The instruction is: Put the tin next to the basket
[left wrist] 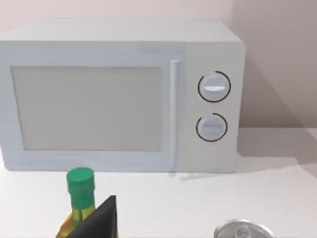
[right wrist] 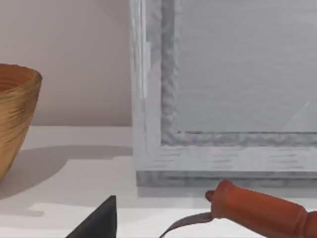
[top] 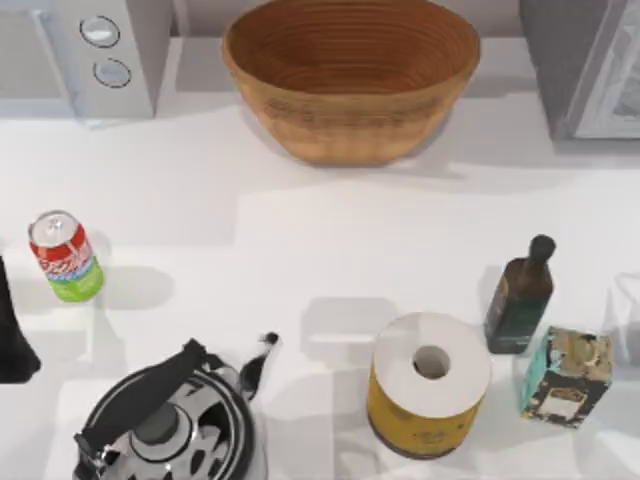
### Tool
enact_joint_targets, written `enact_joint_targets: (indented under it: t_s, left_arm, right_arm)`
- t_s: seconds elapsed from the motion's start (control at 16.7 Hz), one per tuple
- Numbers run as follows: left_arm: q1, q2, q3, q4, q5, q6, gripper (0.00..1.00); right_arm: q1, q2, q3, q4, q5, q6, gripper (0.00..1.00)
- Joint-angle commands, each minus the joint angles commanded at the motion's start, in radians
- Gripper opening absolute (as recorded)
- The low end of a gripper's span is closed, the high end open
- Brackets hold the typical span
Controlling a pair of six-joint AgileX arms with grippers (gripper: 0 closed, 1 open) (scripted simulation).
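Observation:
The tin [top: 66, 256] stands upright near the table's left side, red above and green below with a silver top. Its silver top [left wrist: 242, 231] shows low in the left wrist view. The basket [top: 350, 80], a wide woven bowl, sits at the back centre, well away from the tin, and its side [right wrist: 15, 119] appears in the right wrist view. My left gripper [top: 10, 345] is a dark shape at the left edge, just in front of the tin and apart from it. A dark part of my right gripper [right wrist: 96, 223] shows in the right wrist view, holding nothing that I can see.
A microwave [top: 95, 50] stands at the back left and a grey appliance [top: 590, 60] at the back right. Along the front are a kettle [top: 165, 425], a yellow cylinder with a white holed top [top: 428, 385], a dark bottle [top: 520, 295] and a small box [top: 565, 375]. A green-capped bottle [left wrist: 80, 198] and an orange handle [right wrist: 262, 210] lie close to the wrists.

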Motion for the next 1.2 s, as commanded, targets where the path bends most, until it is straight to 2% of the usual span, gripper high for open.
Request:
enact_joint_targets:
  t_s: [0.24,0.48,0.72,1.2]
  left_arm:
    - [-0.003,0.030,0.031,-0.025,0.001,0.015,1.00]
    - [-0.015,0.219,0.215,-0.164,0.004,0.098,1.00]
    - [-0.031,0.569,0.508,-0.386,0.003,0.229,1.00]
    - [-0.066,1.420,1.128,-0.897,-0.006,0.524,1.00]
  right_arm:
    - [0.000,0.000,0.000,0.000,0.000,0.000,1.00]
    - [0.000,0.000,0.000,0.000,0.000,0.000,1.00]
    - [0.000,0.000,0.000,0.000,0.000,0.000,1.00]
    - [0.000,0.000,0.000,0.000,0.000,0.000,1.00]
